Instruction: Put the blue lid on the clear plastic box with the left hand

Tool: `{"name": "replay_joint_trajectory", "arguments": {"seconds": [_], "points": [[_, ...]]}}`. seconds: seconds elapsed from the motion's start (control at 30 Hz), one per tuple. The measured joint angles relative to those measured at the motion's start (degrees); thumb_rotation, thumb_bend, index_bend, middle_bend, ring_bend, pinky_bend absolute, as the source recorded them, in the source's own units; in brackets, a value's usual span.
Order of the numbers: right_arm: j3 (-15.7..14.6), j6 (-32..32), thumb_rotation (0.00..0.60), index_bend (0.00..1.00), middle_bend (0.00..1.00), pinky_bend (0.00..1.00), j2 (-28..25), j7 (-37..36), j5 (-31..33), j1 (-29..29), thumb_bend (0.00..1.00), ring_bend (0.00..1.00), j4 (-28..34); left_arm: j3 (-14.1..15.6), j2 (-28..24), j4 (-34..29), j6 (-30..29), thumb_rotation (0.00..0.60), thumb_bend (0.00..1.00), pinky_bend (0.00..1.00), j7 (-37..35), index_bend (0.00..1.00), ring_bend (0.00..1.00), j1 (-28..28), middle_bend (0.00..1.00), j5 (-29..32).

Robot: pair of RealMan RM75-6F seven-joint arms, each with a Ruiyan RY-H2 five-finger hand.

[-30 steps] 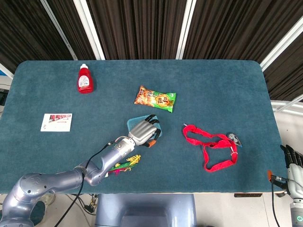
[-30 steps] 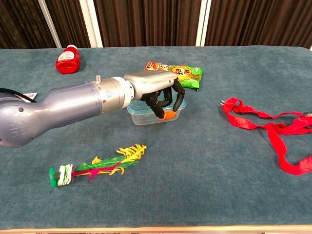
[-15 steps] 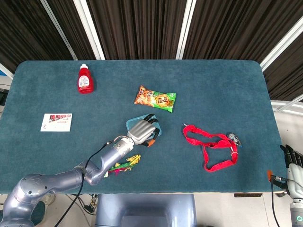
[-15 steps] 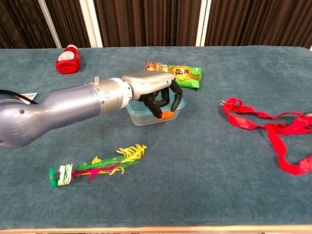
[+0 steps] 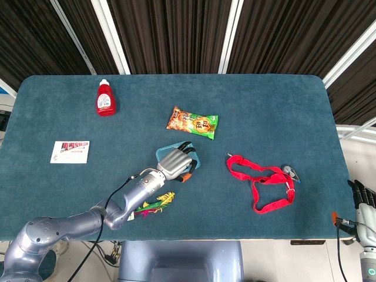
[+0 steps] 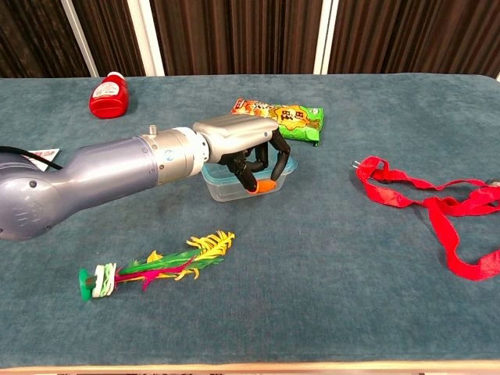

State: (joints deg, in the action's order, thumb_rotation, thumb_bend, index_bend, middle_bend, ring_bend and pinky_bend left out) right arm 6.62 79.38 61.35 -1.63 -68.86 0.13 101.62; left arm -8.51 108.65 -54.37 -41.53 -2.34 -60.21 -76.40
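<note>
Desk (image 5: pixel 282 106) carries all things. Left hand (image 6: pixel 238 141) lies over clear plastic box (image 6: pixel 226 186) at desk middle, fingers (image 6: pixel 275 160) curled down on blue lid (image 6: pixel 287 166) — lid sits on box. Seating looks nearly done; left: press edges, let go. Right hand (image 5: pixel 361 200) at desk edge — fingers' state unclear.

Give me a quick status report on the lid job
Left hand resting on blue lid, lid on clear plastic box. Right hand idle at table edge. Nothing in the way.
</note>
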Motion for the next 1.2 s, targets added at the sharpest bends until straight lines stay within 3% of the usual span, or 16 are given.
{"name": "replay_joint_trajectory", "arguments": {"seconds": [1.2], "points": [[0.08,-0.03,0.600,0.08,0.04,0.00,-0.07,-0.15,0.15,0.00,0.39,0.02,0.01,1.31,2.59,5.08,-1.16,0.600,0.49,0.00,-0.90,0.70,0.17,0.83,0.64,-3.43]]}}
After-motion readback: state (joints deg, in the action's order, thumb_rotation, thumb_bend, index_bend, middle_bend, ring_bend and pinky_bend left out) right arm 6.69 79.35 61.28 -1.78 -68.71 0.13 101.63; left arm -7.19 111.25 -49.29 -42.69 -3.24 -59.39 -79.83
